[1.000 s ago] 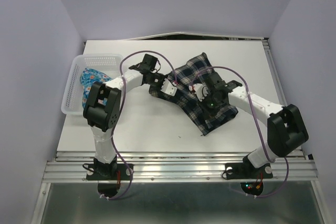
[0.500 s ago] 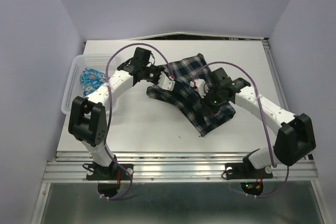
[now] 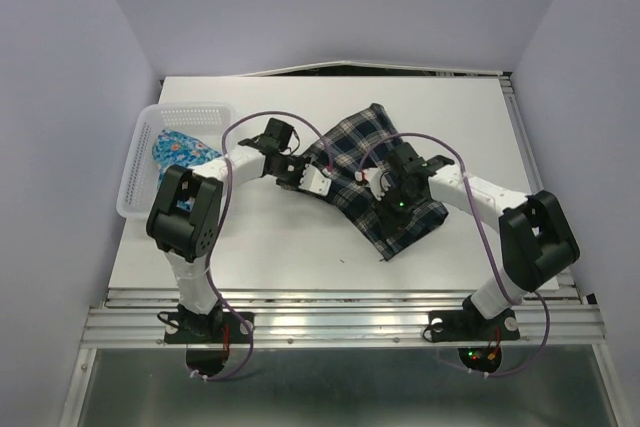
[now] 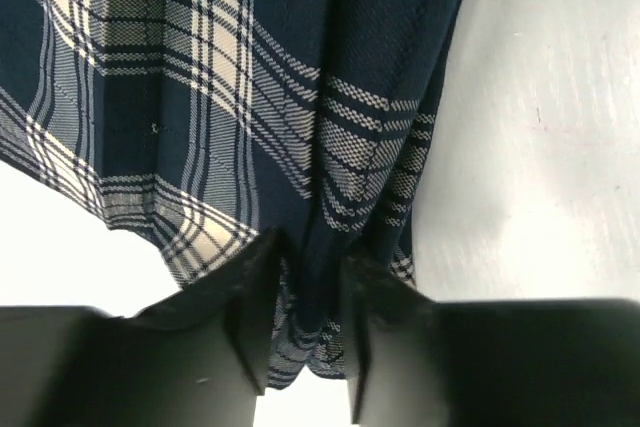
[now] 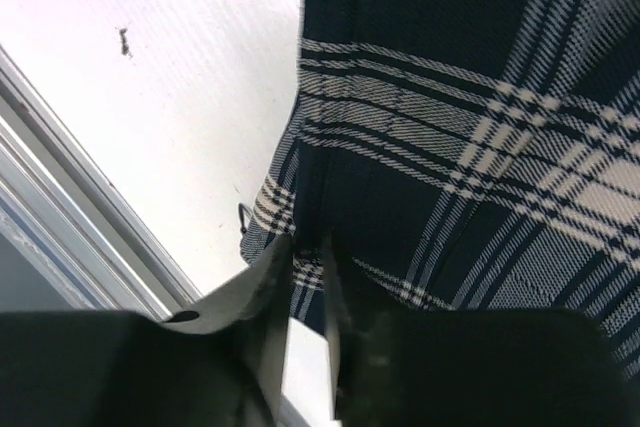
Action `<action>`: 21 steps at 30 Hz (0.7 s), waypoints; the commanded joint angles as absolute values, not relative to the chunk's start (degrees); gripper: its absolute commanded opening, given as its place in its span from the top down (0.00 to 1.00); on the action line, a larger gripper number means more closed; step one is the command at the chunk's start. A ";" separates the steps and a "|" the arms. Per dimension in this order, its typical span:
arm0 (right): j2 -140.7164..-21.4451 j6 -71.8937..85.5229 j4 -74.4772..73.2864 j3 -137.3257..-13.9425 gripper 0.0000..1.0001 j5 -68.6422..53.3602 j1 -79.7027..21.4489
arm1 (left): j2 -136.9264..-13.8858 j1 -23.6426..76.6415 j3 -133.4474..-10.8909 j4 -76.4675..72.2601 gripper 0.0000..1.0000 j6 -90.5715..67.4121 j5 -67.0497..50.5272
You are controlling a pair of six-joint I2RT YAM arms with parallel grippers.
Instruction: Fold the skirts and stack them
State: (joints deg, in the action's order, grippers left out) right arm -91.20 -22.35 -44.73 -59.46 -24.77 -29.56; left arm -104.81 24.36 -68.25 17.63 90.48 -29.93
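On plaid skirt (image 3: 360, 137) hem, left hand (image 4: 310, 252) is sitting parted, right hand (image 5: 306, 244) parted too; lifting straight off should be keeping the fold flat.

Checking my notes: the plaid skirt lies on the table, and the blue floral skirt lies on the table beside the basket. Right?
No. The blue floral skirt lies inside the basket, not beside it, as the top view shows. The plaid skirt is on the table.
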 commanded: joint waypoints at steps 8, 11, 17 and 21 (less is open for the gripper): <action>-83.49 -19.34 -48.51 -74.42 0.21 -32.16 -25.50 | -84.81 21.62 -66.19 14.77 0.28 63.76 -38.31; -86.47 -21.96 -52.37 -79.18 0.21 -32.00 -19.26 | -79.38 20.48 -59.54 7.75 0.32 49.70 -36.31; -87.19 -24.35 -56.52 -77.09 0.30 -26.99 -17.49 | -73.75 18.46 -49.50 -1.82 0.34 13.96 -33.58; -82.98 -19.26 -52.57 -72.70 0.30 -20.85 -23.54 | -69.88 17.23 -44.83 -10.09 0.32 0.99 -33.57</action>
